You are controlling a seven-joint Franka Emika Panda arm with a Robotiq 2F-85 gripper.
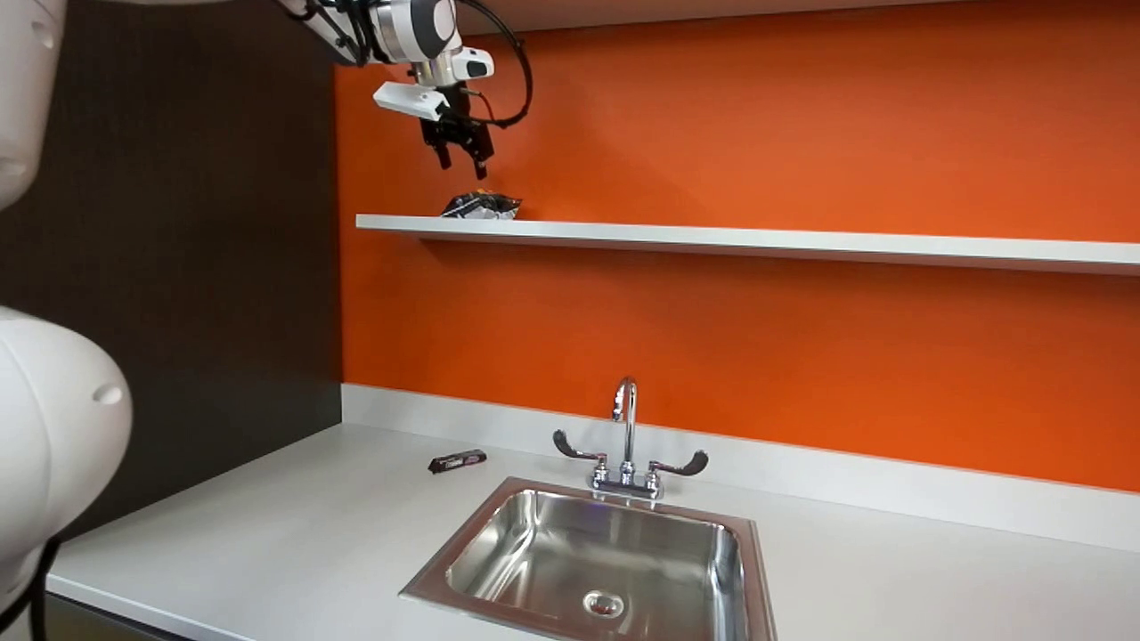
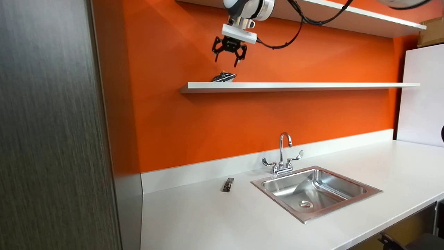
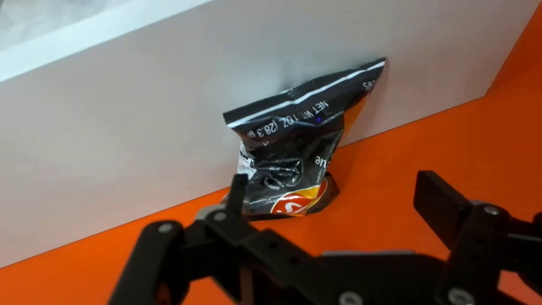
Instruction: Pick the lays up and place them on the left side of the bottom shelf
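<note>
The Lays bag is a crumpled black chip bag (image 1: 481, 207) with a red and yellow logo. It rests near the left end of the lower white shelf (image 1: 712, 236), against the orange wall. It also shows in an exterior view (image 2: 224, 77) and in the wrist view (image 3: 288, 152). My gripper (image 1: 463, 169) is open and empty, pointing down above the bag with a gap; it also shows in an exterior view (image 2: 226, 63). In the wrist view my gripper (image 3: 332, 178) has its left finger overlapping the bag's lower left edge and its right finger over orange wall.
An upper shelf (image 2: 347, 14) runs above the lower one. A dark panel (image 1: 178, 223) stands at the left. Below are a white counter (image 1: 267, 534), a small dark packet (image 1: 458, 460), a steel sink (image 1: 757, 588) and a faucet (image 1: 628, 427). A cardboard box (image 2: 432, 32) stands high at the right.
</note>
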